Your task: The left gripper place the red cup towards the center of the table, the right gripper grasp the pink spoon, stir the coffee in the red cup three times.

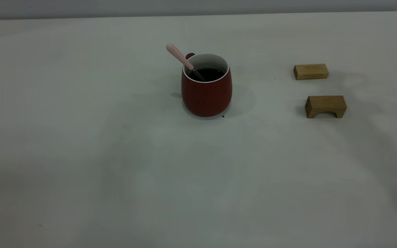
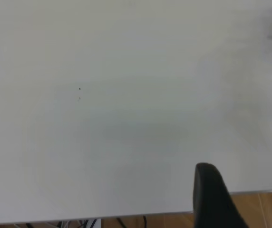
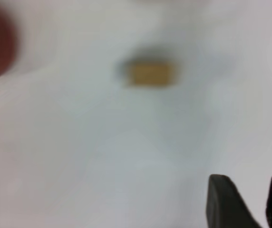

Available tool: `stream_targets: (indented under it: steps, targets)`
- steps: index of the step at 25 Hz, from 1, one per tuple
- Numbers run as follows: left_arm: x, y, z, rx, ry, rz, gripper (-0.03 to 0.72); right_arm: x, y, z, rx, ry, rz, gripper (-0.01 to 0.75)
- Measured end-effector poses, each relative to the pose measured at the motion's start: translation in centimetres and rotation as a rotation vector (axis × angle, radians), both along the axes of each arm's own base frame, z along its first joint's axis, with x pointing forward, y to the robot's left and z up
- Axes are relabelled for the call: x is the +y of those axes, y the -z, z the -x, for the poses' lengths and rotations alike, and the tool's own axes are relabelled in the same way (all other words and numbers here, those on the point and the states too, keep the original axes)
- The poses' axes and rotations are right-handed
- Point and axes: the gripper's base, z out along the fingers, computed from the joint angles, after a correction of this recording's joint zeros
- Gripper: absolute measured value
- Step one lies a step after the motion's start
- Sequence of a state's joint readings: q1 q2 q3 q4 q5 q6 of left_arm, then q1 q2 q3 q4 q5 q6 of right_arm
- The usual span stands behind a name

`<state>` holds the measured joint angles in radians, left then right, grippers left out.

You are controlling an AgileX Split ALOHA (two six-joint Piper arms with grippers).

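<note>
Your red cup (image 1: 206,93) stands upper centre on the worktop (image 1: 115,172), heavy with spillable coffee (image 1: 209,73). Take the light, slim pink spoon (image 1: 181,59) by its handle; both jaws slightly parted, empty.

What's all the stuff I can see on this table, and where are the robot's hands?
red cup: one, dark red with white inside, near the table's middle, upright.
coffee: dark liquid inside the cup.
pink spoon: one, pale pink handle, standing in the cup, leaning out over its rim.
wooden blocks: two, tan, right of the cup; a plain one farther back, an arched one nearer.
table: one, white-grey.
left gripper: black, near the table's edge, holding nothing.
right gripper: black, above bare table near a block, fingers apart, holding nothing.
</note>
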<state>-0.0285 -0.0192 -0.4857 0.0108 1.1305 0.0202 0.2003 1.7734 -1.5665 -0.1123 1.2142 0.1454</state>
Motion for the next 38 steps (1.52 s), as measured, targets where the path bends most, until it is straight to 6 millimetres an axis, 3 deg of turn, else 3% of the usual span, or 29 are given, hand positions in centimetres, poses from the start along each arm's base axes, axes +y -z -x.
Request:
stream_targets:
  steps: [3, 7, 12, 16, 24, 29, 35, 38]
  targets:
    - [0.0, 0.0, 0.0, 0.0, 0.0, 0.0, 0.425, -1.5, -4.6, 2.3, -0.139, -0.011, 0.102, 0.171]
    - [0.0, 0.0, 0.0, 0.0, 0.0, 0.0, 0.425, -2.8, -8.3, 6.7, -0.244, -0.036, 0.141, 0.157]
    - [0.0, 0.0, 0.0, 0.0, 0.0, 0.0, 0.425, -4.0, -10.8, 14.2, -0.338, -0.032, 0.088, 0.157]
    - [0.0, 0.0, 0.0, 0.0, 0.0, 0.0, 0.425, -4.8, -11.4, 19.4, -0.416, -0.03, 0.03, 0.16]
    - [0.0, 0.0, 0.0, 0.0, 0.0, 0.001, 0.425, -7.1, -8.7, 28.9, -0.545, 0.054, 0.007, 0.164]
    - [0.0, 0.0, 0.0, 0.0, 0.0, 0.001, 0.425, -7.8, -4.3, 34.4, -0.632, 0.136, 0.02, 0.173]
    - [0.0, 0.0, 0.0, 0.0, 0.0, 0.001, 0.425, -7.2, 1.9, 36.4, -0.727, 0.059, -0.092, 0.183]
    - [0.0, 0.0, 0.0, 0.0, 0.0, 0.001, 0.425, -6.8, 3.2, 36.4, -0.711, 0.043, -0.13, 0.186]
